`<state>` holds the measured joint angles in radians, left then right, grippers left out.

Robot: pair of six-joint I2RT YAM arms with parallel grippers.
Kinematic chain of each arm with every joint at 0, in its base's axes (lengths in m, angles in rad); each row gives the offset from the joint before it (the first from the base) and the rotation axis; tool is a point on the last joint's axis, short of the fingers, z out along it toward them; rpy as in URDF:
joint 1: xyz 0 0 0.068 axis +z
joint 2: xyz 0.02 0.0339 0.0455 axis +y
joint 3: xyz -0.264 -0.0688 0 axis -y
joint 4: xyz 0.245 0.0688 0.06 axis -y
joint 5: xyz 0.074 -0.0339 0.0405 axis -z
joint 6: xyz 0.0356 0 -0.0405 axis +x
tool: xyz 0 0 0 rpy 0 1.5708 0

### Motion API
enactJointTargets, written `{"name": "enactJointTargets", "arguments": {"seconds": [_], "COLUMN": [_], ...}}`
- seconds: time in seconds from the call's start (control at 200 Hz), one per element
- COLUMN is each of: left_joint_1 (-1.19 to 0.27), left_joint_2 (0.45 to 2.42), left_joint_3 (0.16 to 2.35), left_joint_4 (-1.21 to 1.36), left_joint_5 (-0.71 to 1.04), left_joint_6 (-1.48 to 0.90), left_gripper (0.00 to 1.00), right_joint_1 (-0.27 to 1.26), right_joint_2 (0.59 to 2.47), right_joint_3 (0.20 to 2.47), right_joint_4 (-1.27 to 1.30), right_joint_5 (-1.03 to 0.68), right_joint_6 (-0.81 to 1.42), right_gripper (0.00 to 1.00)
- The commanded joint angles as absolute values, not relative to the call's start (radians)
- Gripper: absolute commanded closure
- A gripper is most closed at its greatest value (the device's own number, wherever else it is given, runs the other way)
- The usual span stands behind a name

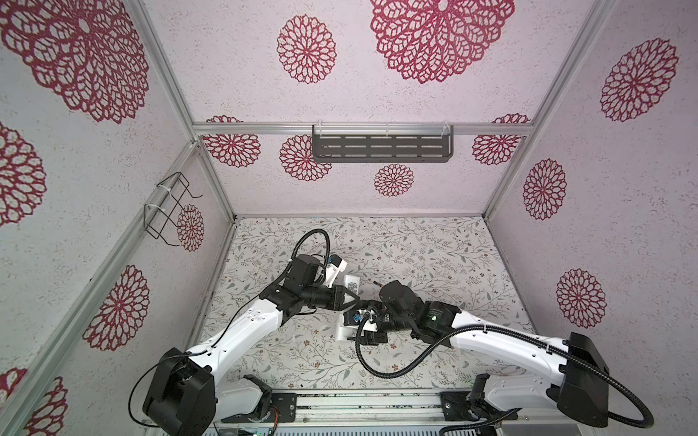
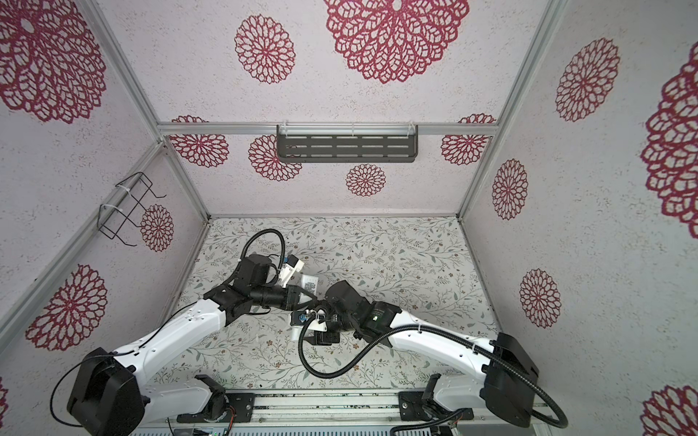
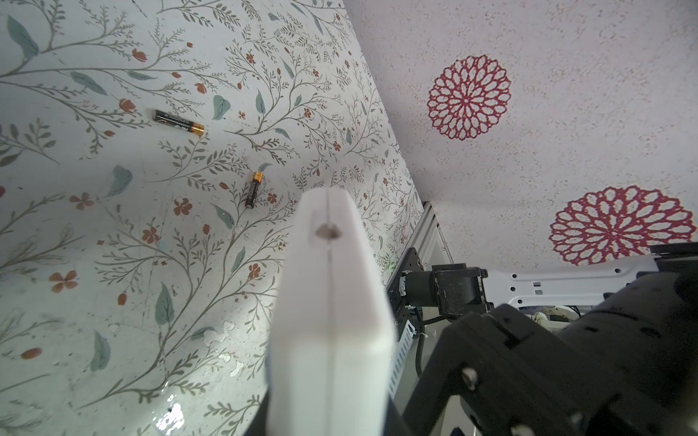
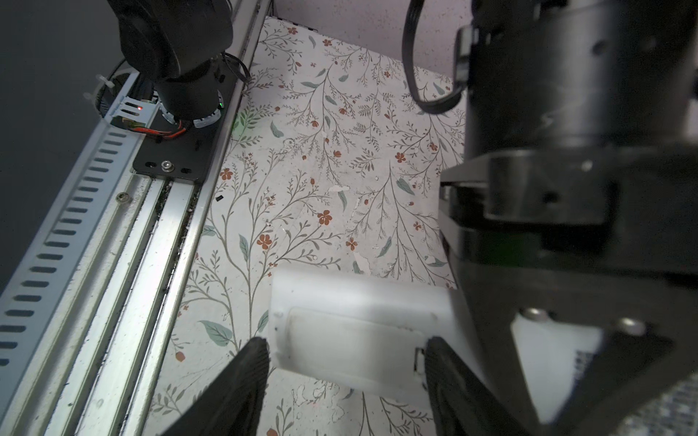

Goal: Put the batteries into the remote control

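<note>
**Workcell and task objects.** The table (image 3: 113, 264) carries a pale print of leafy sprigs and small rust-red flowers, scuffed in places. White textured walls (image 1: 340, 196) with red rosette medallions enclose it. A grey slotted shelf (image 1: 381, 148) hangs on the rear wall and a black wire rack (image 1: 170, 211) on the left one. An aluminium rail (image 4: 151, 245) runs along the table's front edge.

The batteries (image 3: 179, 122) are dark cylinders with gold ends. They lie loose on the table, apart from each other, the second battery (image 3: 254, 190) nearer the remote's tip.

The remote control (image 1: 349, 281) is a slim white bar. The left wrist view shows it edge-on with a seam and a small dark window. The right wrist view shows its back, where a rectangular battery cover (image 4: 351, 336) sits in place.

The left gripper (image 1: 350, 296) is clenched on the remote's middle and holds it above the table. The right gripper (image 4: 345, 347) has its black fingers (image 4: 245, 377) spread. One tip is just beside the remote's free end and the other is at the cover's latch end. Whether either tip touches cannot be told.
</note>
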<state>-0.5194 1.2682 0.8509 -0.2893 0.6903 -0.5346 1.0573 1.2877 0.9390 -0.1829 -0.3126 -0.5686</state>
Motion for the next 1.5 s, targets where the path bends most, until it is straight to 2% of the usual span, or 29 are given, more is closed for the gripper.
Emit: {"name": "enactJointTargets", "arguments": {"seconds": [0.0,0.3,0.69,1.496], "left_joint_1": [-0.515,-0.516,-0.52,-0.53], "left_joint_2": [1.247,1.243,1.243,1.241], "left_joint_3": [0.868,0.867,0.867,0.865], "left_joint_4": [-0.227,-0.234,-0.236,-0.23], "left_joint_5": [0.672,0.66,0.66,0.673], "left_joint_6": [-0.515,-0.511,-0.511,-0.515], "left_gripper": [0.97,0.97,0.97,0.97], "right_joint_1": [1.075,1.075,1.076,1.075], "right_joint_2": [1.276,1.252,1.231,1.221], "right_joint_3": [0.953,0.959,0.951,0.921], "right_joint_4": [-0.276,-0.301,-0.278,-0.159], "right_joint_5": [-0.417,-0.431,-0.4,-0.295], "right_joint_6": [-0.576,-0.577,-0.574,-0.555], "right_gripper": [0.34,0.39,0.39,0.26]}}
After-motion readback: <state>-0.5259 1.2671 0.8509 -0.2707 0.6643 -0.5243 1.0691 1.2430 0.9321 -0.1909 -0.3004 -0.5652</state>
